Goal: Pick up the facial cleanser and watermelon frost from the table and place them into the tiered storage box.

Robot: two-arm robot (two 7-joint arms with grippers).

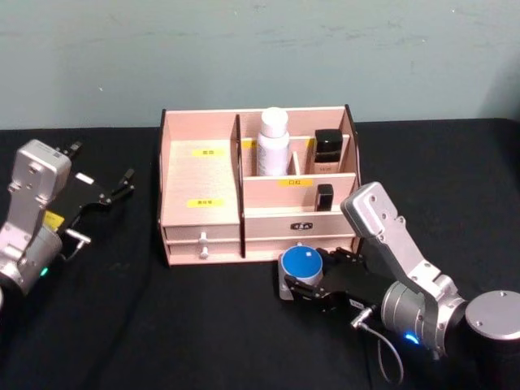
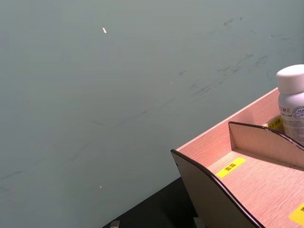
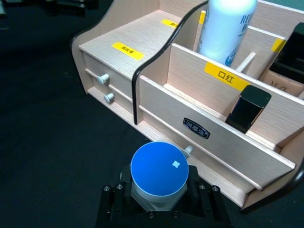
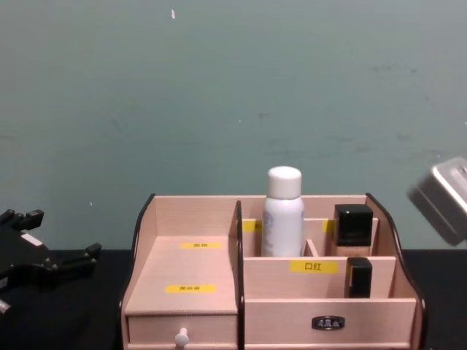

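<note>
The tiered storage box (image 1: 199,175) stands at the table's middle, also seen in the chest view (image 4: 190,266) and both wrist views (image 3: 213,118) (image 2: 256,185). A white bottle (image 1: 273,142) (image 4: 282,215) (image 3: 228,23) (image 2: 292,102) stands upright in its back compartment. Just in front of the box's right drawer, my right gripper (image 1: 302,272) (image 3: 159,187) is shut on a round pale container with a blue top (image 1: 301,262) (image 3: 159,168). I cannot tell which of the two is the facial cleanser and which the watermelon frost. My left gripper (image 1: 101,162) (image 4: 64,233) hangs open and empty left of the box.
A black-capped bottle (image 1: 327,150) (image 4: 353,226) and a small black stick (image 1: 325,197) (image 3: 248,109) occupy the box's right compartments. The box's left stepped shelves are bare. Black cloth covers the table, with a grey-green wall behind.
</note>
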